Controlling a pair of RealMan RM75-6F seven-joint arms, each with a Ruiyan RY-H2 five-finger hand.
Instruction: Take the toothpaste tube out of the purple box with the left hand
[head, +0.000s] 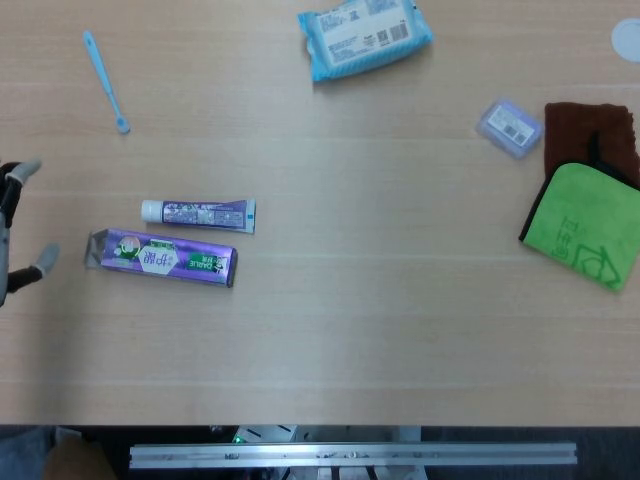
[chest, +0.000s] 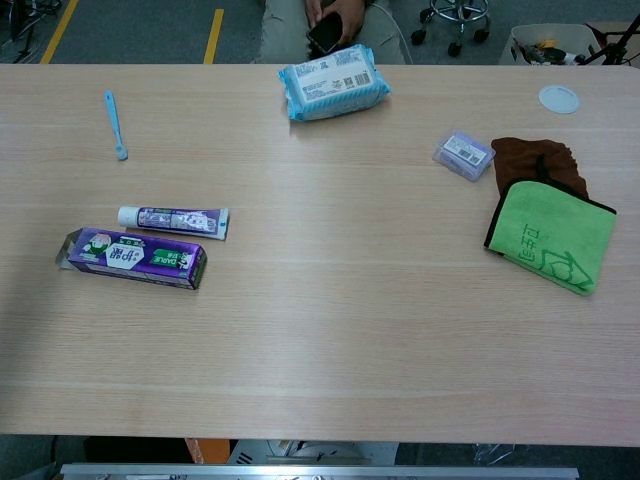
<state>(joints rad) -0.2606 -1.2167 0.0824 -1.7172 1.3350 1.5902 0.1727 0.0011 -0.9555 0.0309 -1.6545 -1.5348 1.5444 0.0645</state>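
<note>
The toothpaste tube (head: 198, 213) lies flat on the bench, out of the purple box (head: 160, 256) and just beside its far long side, running parallel to it with the white cap toward the left edge. The box also lies flat, its left end flap standing open. Both sit in the left half of the bench, about midway between the near and far edges.

The left hand (head: 12, 235) shows only in the head view, at the very left edge, well apart from both tube and box — only a few fingertips are in frame, spread and holding nothing, as far as that sliver allows. The right hand appears in neither view.

Toward the far left corner lies a light blue toothbrush (head: 105, 80). A blue pack of wipes (head: 363, 36) rests near the far edge, around its middle. On the right side sits a small lilac packet (head: 509, 127), and beside it a green cloth (head: 585, 224) overlaps a brown cloth (head: 590, 127) near the right edge. A pale round lid (chest: 558, 98) lies at the far right corner.
</note>
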